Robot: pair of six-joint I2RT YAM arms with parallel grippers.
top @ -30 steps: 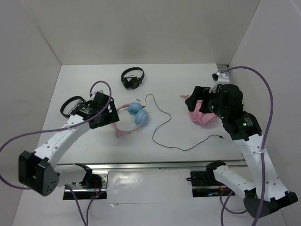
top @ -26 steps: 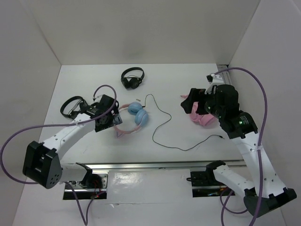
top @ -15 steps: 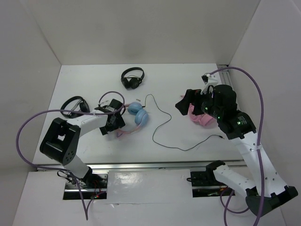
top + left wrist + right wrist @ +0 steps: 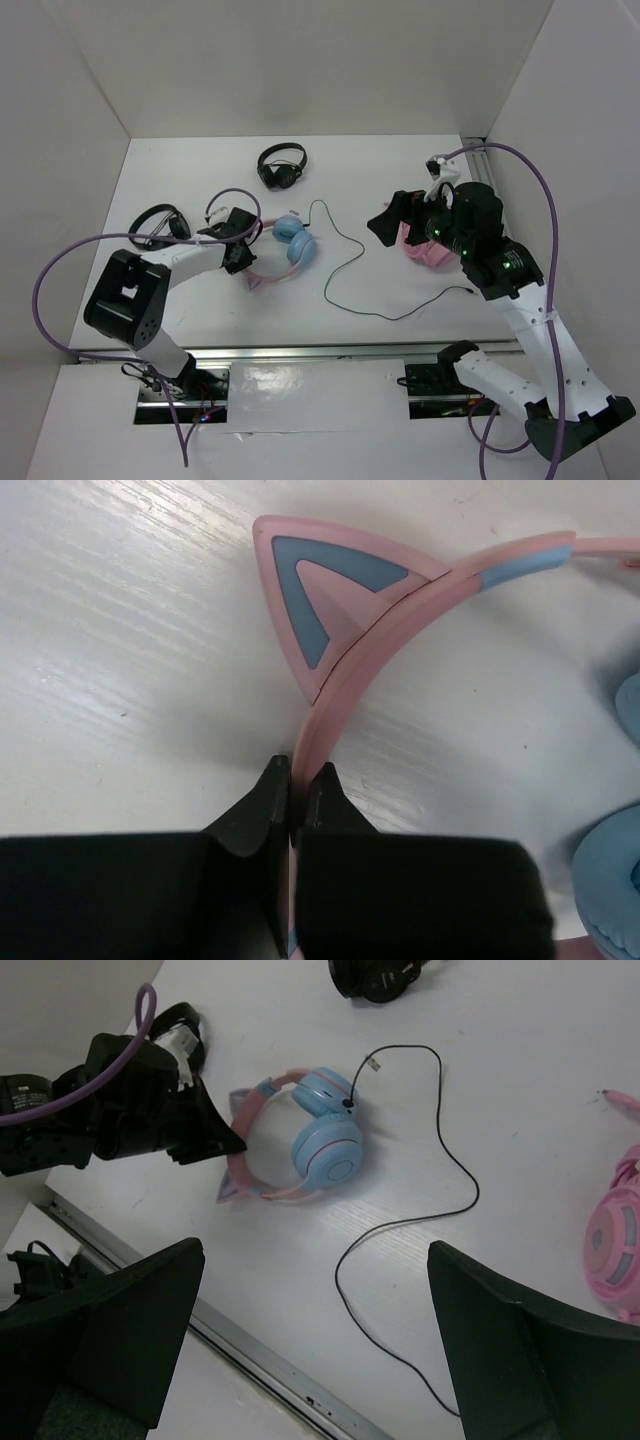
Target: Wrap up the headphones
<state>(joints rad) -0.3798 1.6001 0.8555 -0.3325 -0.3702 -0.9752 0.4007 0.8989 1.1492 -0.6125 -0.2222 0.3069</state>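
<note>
Jaws of the left arm [image 4: 170, 262] are clenched on the pink headband of the cat-eared over-ear headphones [image 4: 285, 250], gripping the band just below one triangular pink-and-blue cat ear [image 4: 320, 590]; jaws of the right arm [image 4: 500, 265] stand spread wide and grasp nothing, their two black fingers [image 4: 110, 1330] framing the lower corners of the right wrist view. White counter [image 4: 380, 180], enclosed by plain white walls, carries every item shown. Left arm reaches across the left half of the counter. Right arm is raised above the right half, its jaws hanging over the counter near the all-pink over-ear headphones [image 4: 432, 255]. Cat-eared headphones lie flat at centre-left of the counter, with the two light blue round ear cups [image 4: 297, 240] side by side towards the middle and the headband arching towards the left arm. Small black on-ear headphones [image 4: 282, 166] rest near the back wall, well apart from the rest. Second pair of black headphones [image 4: 152, 224] lies at the far left, just beside the left arm. Thin black cable [image 4: 476, 1192] runs loose from the blue ear cups, loops towards the back, then winds across the middle of the counter to a small plug [image 4: 468, 291] below the right arm.
</note>
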